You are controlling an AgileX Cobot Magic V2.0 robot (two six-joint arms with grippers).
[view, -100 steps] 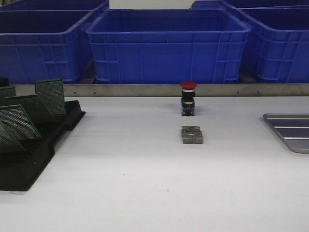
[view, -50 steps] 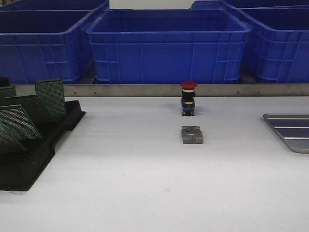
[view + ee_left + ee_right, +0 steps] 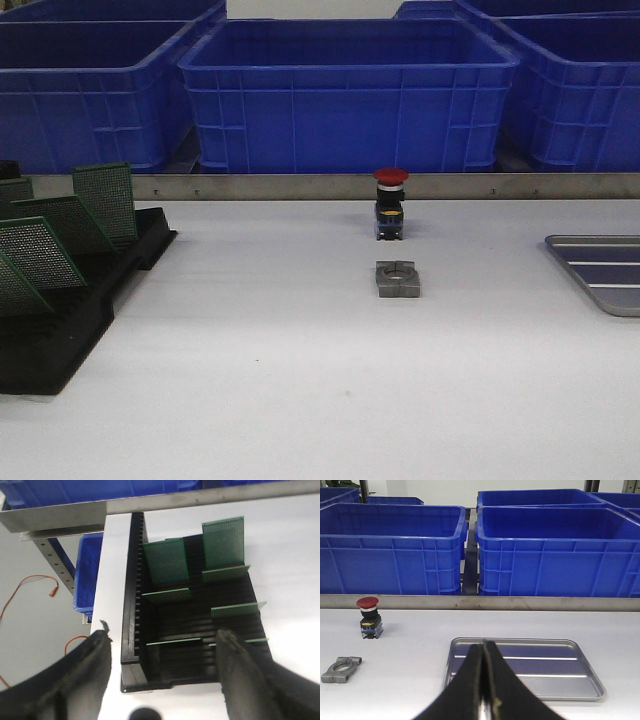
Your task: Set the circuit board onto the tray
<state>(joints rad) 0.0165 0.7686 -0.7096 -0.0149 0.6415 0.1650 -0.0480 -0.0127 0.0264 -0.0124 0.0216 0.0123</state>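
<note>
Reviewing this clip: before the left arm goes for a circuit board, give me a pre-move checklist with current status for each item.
1. Left pincer open: ok, fingers spread wide.
2. Left pincer lined up over the black rack: ok.
3. Circuit boards standing in rack slots: ok.
4. Tray floor bare: ok.
5. Right pincer clear of the tray: cannot tell; it is shut and overlaps the tray in its own view.
6. Board gripped: not ok, nothing held.

Even, soft overhead light, faint shadows, mild sheen on the tray (image 3: pixel 522 670); close jaws blur in both wrist views.
</note>
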